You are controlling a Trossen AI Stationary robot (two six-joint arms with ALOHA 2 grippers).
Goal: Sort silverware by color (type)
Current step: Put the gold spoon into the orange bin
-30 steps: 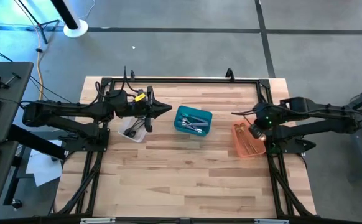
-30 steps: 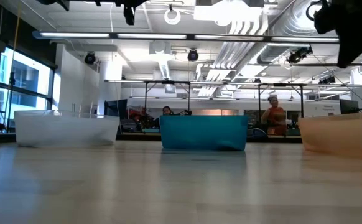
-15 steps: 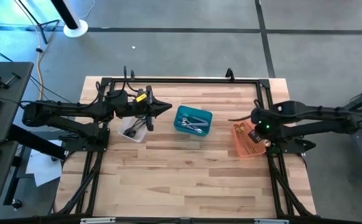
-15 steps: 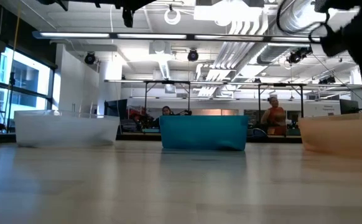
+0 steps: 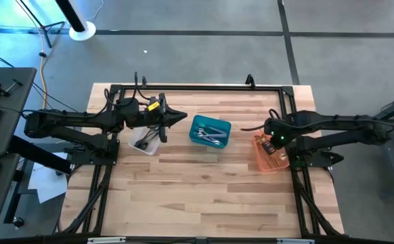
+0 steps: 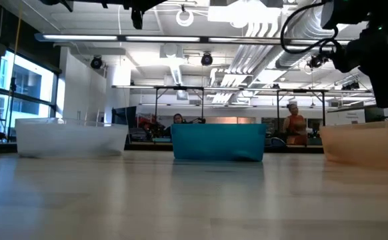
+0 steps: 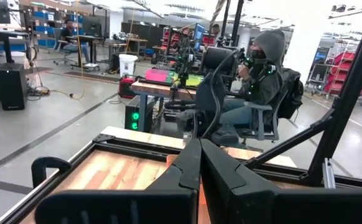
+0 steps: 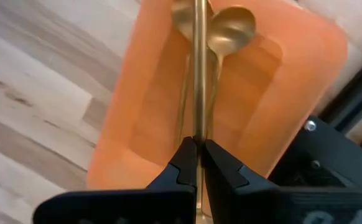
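Your right gripper [image 8: 198, 149] is clenching a thin gold-toned metal utensil [image 8: 199, 68] by its straight handle, and only the right wrist view is showing you that grip. There the handle is running out from between the dark fingers over the orange rectangular plastic bin [image 8: 293, 93], where two more gold spoons [image 8: 229, 28] with smooth rounded bowls are lying on the translucent floor.

From above, you are seeing the right gripper [image 5: 275, 144] right over the orange bin [image 5: 261, 154], beside the teal rectangular plastic bin [image 5: 210, 131], the held piece showing only as a fine line. Shiny silver utensils [image 5: 212, 134] are lying in the teal bin, and dark utensils [image 5: 144, 142] in the clear plastic bin [image 5: 143, 144] on the left.

Your left gripper [image 5: 181, 118] is hanging clenched and empty between the clear and teal bins; its wrist view is showing the pointed fingers [image 7: 184, 171] pressed together, with a seated person in a grey hood [image 7: 259, 78] beyond the table.

The low view is hiding all bin contents behind their walls, showing the pale striped wooden table [image 6: 194, 200] and people far off.
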